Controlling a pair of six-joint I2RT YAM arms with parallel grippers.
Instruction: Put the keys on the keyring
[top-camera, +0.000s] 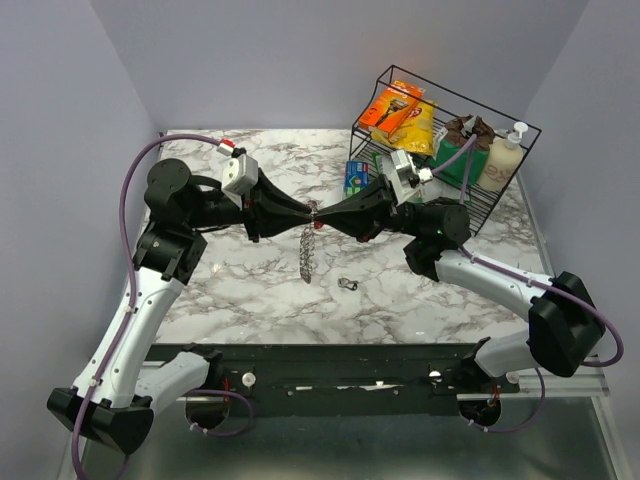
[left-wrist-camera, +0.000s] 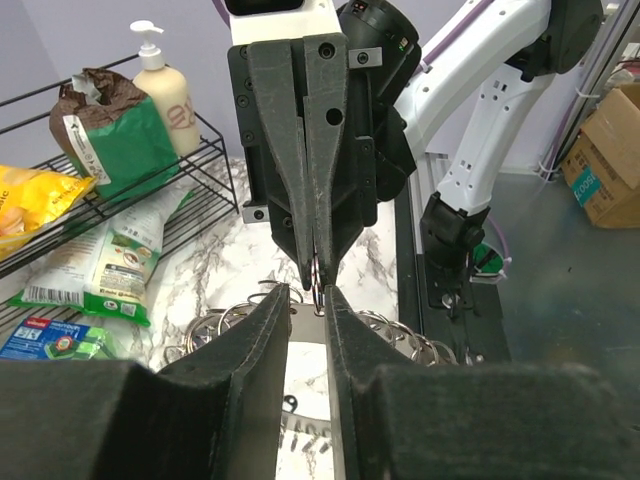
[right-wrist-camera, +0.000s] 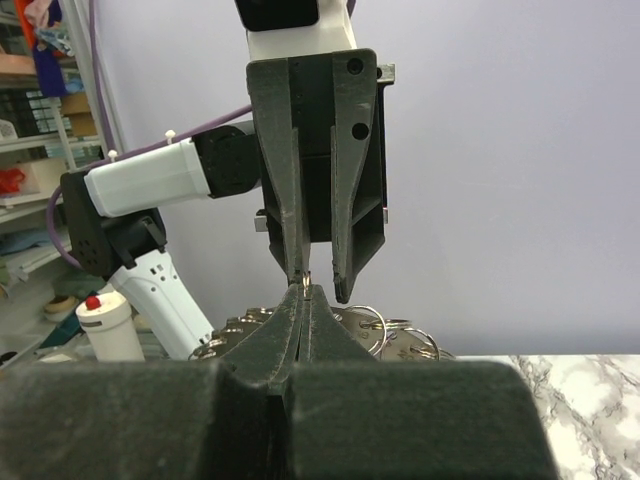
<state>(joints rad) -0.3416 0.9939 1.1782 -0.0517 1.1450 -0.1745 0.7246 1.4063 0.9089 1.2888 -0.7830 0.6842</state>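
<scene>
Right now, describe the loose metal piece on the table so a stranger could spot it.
On the marble table, the left tool and right tool meet tip to tip above the middle, the keyring dangling between them. Just right of its lower end lies a small silver piece, probably a key, the only metal lying loose on the marble.

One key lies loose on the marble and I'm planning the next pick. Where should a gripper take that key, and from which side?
Probably straight down from above: the loose key lies flat on the table, apart from everything else, so no side offers a raised edge. Pinch across its short width, ideally at the head; which end that is looks too small to tell.
</scene>
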